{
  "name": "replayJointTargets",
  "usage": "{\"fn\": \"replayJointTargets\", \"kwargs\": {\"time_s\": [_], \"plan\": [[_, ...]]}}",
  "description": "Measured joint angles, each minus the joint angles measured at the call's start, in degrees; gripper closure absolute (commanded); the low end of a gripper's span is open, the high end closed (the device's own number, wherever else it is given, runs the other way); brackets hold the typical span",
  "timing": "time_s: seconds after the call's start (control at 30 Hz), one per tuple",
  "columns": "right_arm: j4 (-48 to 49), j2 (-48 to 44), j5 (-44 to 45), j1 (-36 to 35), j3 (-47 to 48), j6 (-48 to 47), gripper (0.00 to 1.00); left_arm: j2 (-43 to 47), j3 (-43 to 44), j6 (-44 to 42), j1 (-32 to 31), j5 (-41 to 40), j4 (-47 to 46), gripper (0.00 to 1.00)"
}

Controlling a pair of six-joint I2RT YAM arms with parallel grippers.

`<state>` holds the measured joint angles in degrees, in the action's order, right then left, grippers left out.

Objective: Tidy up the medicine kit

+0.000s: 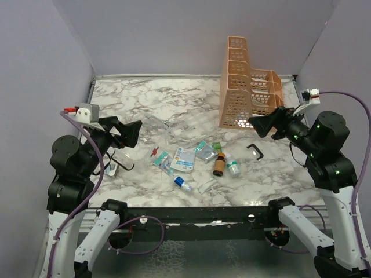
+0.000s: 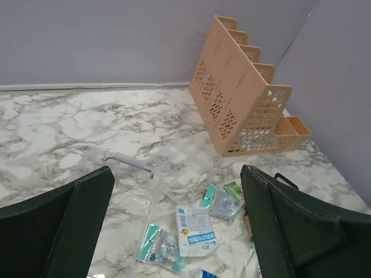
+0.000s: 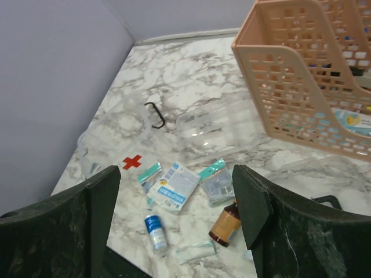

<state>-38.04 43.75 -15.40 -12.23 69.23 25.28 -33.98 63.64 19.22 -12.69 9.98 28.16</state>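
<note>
The clear plastic kit case point(image 1: 152, 124) lies open left of centre, its red cross point(image 3: 131, 162) on the near flap. Loose items lie beside it: a white-and-blue packet point(image 1: 184, 159), teal sachets point(image 1: 204, 149), a brown bottle point(image 1: 219, 165), a small white bottle point(image 1: 232, 166), a blue-and-white tube point(image 1: 182, 183) and a flat wrapper point(image 1: 207, 185). My left gripper point(image 1: 130, 133) is open and empty above the case's left side; in its own wrist view point(image 2: 177, 174) the packet point(image 2: 197, 231) lies below it. My right gripper point(image 1: 261, 123) is open and empty above the table right of the items; in its own wrist view point(image 3: 175, 171) the brown bottle point(image 3: 225, 223) shows.
A tall orange slotted organizer point(image 1: 246, 87) stands at the back right, with some items in its lower bins point(image 3: 348, 119). A black handle point(image 1: 255, 152) lies right of the bottles and another point(image 1: 123, 162) at the case's left. Grey walls close off three sides.
</note>
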Motion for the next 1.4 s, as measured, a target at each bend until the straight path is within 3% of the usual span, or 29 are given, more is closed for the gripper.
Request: {"fn": "replayJointTargets", "kwargs": {"time_s": [0.3, 0.5, 0.67, 0.9, 1.03, 1.27, 1.4], "plan": [[1.2, -0.1, -11.1, 1.1, -4.7, 3.1, 0.17, 1.3, 0.0, 2.1, 0.7, 8.1, 0.8, 0.01], [2.1, -1.4, -13.9, 1.1, -11.3, 4.1, 0.19, 1.3, -2.4, 2.4, 0.7, 14.3, 0.7, 0.01], [3.2, -2.4, -13.7, 1.3, -18.3, 4.2, 0.2, 1.2, -6.6, 3.1, 1.0, 18.9, -2.0, 0.01], [2.6, 1.3, -12.6, 1.4, -25.0, -0.9, 0.25, -1.7, -12.9, 4.7, 1.0, 28.4, -13.5, 0.01], [1.8, 5.3, -11.0, 1.4, -26.4, -2.1, 0.34, -4.5, -13.6, 5.4, 1.0, 29.8, -18.8, 0.01], [1.7, 13.9, -5.9, 1.4, -28.8, -1.0, 0.38, -7.9, -14.7, 7.1, 1.1, 29.8, -23.6, 0.01], [2.3, 13.5, -1.8, 1.2, -31.1, 1.2, 0.51, -8.4, -16.8, 8.5, 1.1, 29.8, -25.1, 0.01]]}}
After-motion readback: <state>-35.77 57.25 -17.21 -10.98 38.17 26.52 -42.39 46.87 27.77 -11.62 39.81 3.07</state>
